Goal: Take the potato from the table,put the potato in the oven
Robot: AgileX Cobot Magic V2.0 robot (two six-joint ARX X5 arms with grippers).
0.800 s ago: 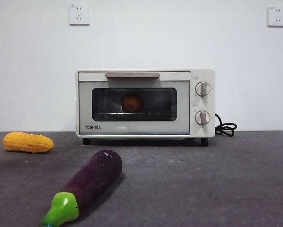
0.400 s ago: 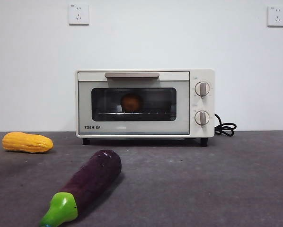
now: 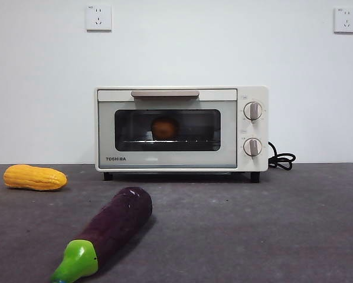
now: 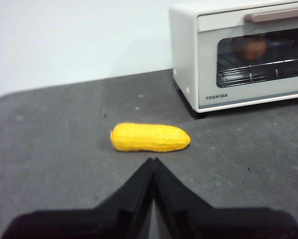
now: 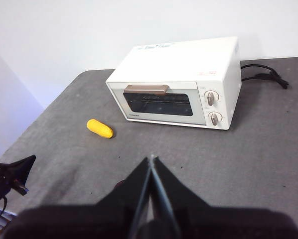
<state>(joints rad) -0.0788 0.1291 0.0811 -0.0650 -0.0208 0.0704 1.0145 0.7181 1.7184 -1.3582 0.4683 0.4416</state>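
Potato (image 3: 164, 127) sits inside the oven (image 3: 180, 129), on its wire rack. Corn cob (image 3: 34, 177) lies left of the oven on the table (image 3: 271, 230). Eggplant (image 3: 108, 231) lies in front of it.

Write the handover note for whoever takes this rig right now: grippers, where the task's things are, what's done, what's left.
Left gripper: shut, empty, held back above the table near the corn.
Right gripper: shut, empty, held high and well back from the oven.
Potato: inside the oven on the wire rack, seen through the glass; oven door closed.
Eggplant: lying on the table in front of the oven, untouched.
Done: potato is in the oven.
Left: nothing visible; both arms are clear.
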